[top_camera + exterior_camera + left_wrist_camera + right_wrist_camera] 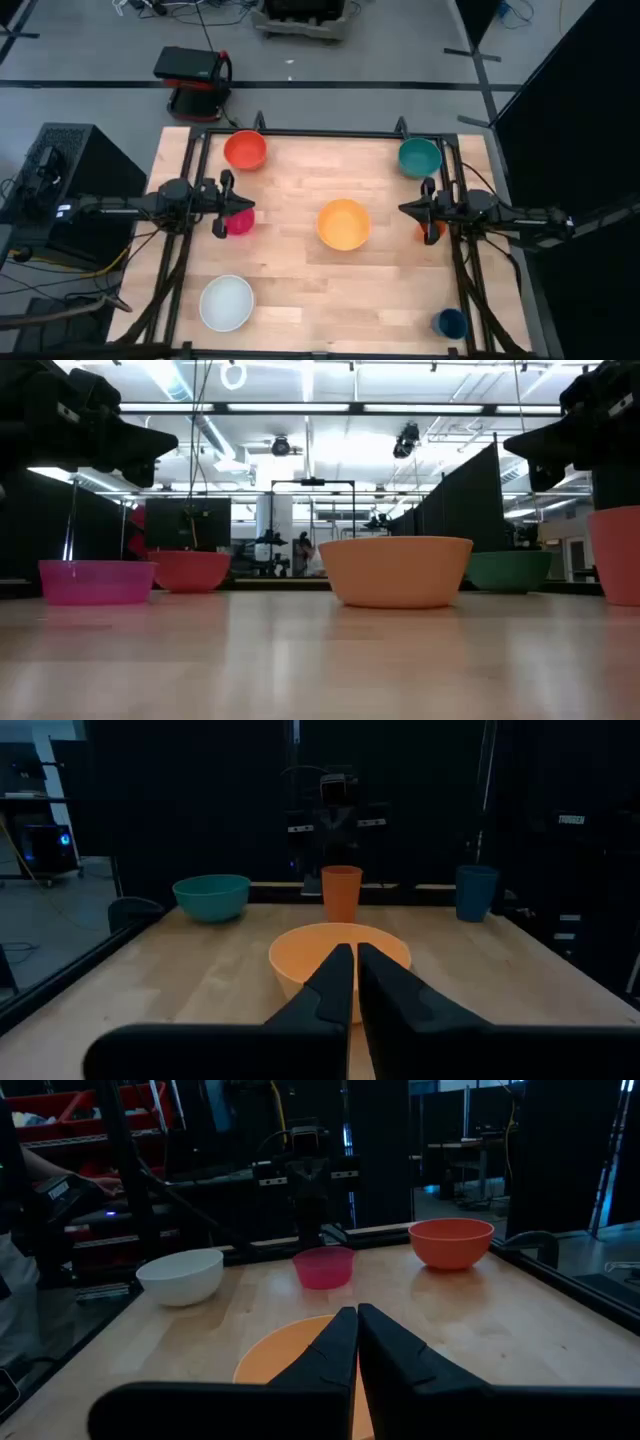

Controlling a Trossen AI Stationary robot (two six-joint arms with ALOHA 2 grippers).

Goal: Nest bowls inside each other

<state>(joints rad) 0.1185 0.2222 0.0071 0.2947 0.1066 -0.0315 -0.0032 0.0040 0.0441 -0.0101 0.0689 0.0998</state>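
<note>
Five bowls stand apart on the wooden table, each on its base. The yellow-orange bowl (343,224) is in the middle, the red-orange bowl (245,150) at the far left, the teal bowl (420,157) at the far right, the white bowl (227,302) near left. The pink bowl (239,222) sits partly under my left gripper (250,206). My left gripper (355,965) is shut and holds nothing, raised above the table's left side. My right gripper (403,209) is shut too (356,1325), raised over the right side, pointing at the yellow-orange bowl (290,1360).
A small orange cup (430,228) stands under my right arm, and a dark blue cup (450,322) stands at the near right corner. A black frame (320,132) runs along the table's far edge. Bare wood lies between the bowls.
</note>
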